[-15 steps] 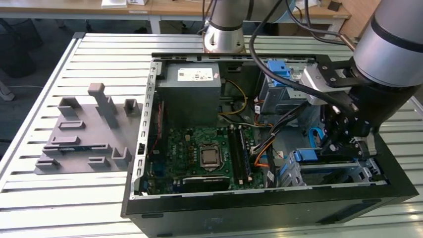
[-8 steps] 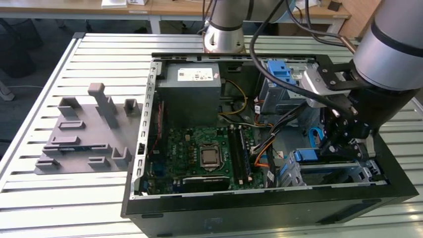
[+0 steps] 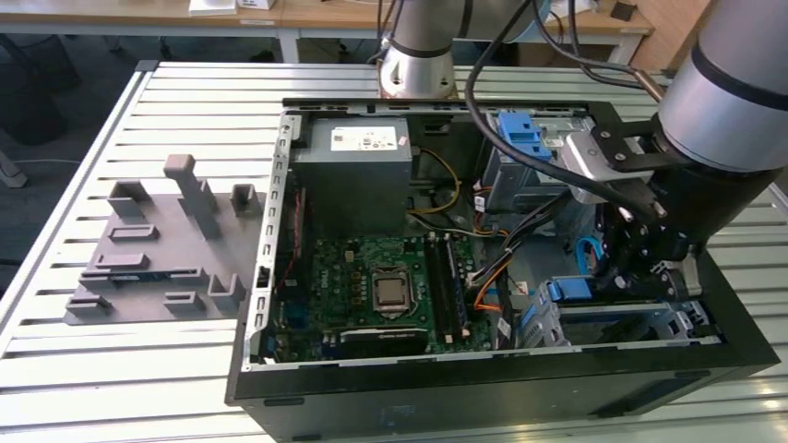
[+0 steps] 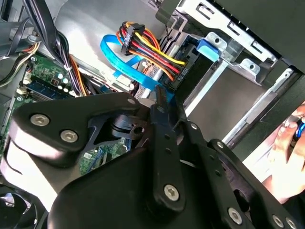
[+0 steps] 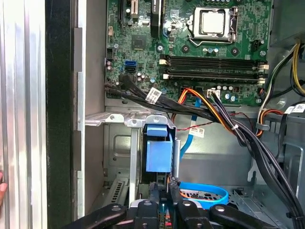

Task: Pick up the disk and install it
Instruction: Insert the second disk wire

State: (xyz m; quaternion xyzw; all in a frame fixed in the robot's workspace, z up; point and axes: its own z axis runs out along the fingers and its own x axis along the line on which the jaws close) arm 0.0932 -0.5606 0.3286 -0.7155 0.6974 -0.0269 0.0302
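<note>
The disk (image 5: 158, 153) stands on edge in the metal drive cage (image 5: 119, 119) at the front corner of the open computer case. Its blue plastic rail faces the first wrist view, and most of its silver body is hidden inside the cage. In the exterior view the disk's blue rail (image 3: 579, 289) shows at the lower right, just beside my gripper (image 3: 647, 272). My gripper (image 5: 162, 188) reaches down into the cage with its fingers (image 5: 153, 190) drawn close together on the disk's narrow edge. In the second wrist view the black fingers (image 4: 162, 102) point at the cage by a blue latch (image 4: 209, 47).
A blue flat cable (image 5: 205, 191) and a red-yellow-orange wire bundle (image 4: 152, 52) hang close to the fingers. The motherboard (image 3: 382, 281) and grey power supply (image 3: 357, 166) fill the case. A grey fixture (image 3: 166, 245) lies on the slatted table (image 3: 124, 369). A person's hand (image 4: 288, 143) is outside the case wall.
</note>
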